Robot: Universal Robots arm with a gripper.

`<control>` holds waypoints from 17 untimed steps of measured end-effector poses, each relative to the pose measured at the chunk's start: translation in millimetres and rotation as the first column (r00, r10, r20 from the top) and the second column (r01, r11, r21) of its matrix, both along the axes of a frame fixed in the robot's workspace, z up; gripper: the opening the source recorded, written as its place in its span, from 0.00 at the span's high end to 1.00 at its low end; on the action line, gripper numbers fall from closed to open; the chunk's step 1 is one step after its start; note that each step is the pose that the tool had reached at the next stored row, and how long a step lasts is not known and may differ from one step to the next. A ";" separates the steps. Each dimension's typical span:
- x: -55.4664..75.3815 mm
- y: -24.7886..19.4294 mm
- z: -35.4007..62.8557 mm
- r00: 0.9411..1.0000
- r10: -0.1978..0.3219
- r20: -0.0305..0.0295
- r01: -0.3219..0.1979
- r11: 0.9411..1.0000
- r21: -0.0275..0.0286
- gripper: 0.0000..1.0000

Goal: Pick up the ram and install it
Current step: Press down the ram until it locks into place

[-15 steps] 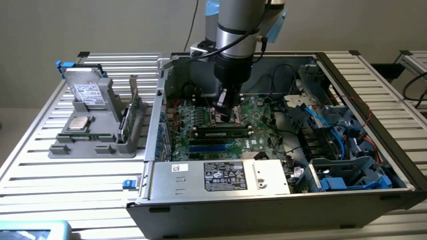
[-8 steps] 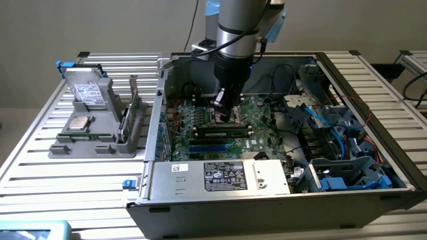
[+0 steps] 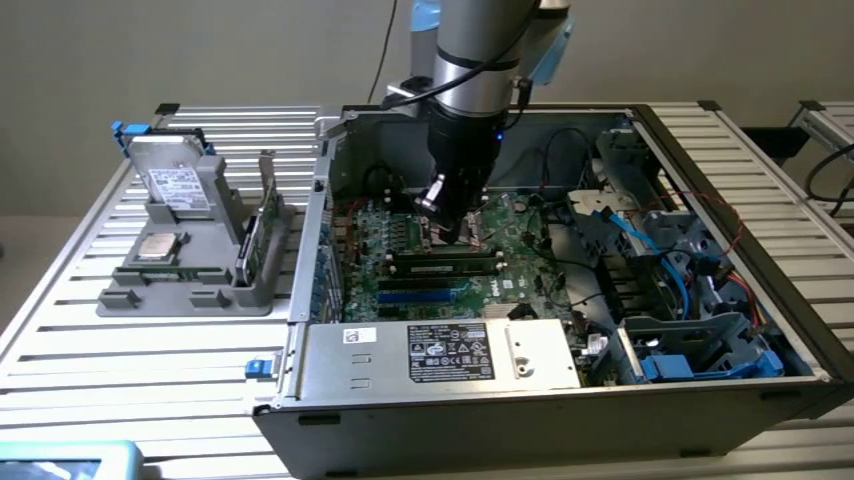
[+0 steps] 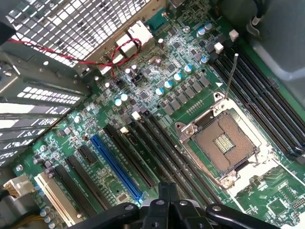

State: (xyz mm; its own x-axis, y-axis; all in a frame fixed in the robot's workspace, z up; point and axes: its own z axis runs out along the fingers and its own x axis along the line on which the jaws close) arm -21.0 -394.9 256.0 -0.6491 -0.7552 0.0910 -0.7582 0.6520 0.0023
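A slim dark stick with a small pale label, the ram (image 3: 447,267), lies lengthwise in a black motherboard slot between two end clips. My gripper (image 3: 445,222) hangs low inside the open computer case (image 3: 534,400), just behind the ram and over the motherboard (image 3: 527,285). In the wrist view the fingertips (image 4: 164,191) are pressed together with nothing showing between them, so my gripper (image 4: 165,192) is shut. Beyond them lie the long black slots (image 4: 157,152) and the open processor socket (image 4: 224,143).
On the exterior view's left a grey fixture (image 3: 187,285) holds a hard drive (image 3: 174,185), a square silver processor chip (image 3: 160,247) and upright green boards (image 3: 271,215). Cables and blue drive bays (image 3: 681,290) crowd the case's right side. A blue slot (image 4: 116,167) runs beside the black ones.
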 end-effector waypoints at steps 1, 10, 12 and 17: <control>0.0 0.0 0.0 1.000 -0.014 0.000 0.014 1.000 0.000 0.89; 0.0 0.0 0.0 0.993 -0.122 0.002 0.122 0.993 0.000 0.89; 0.0 0.0 0.0 0.990 -0.144 0.003 0.144 0.990 0.000 0.89; 0.0 0.0 0.0 0.983 -0.183 0.023 0.183 0.983 0.002 0.89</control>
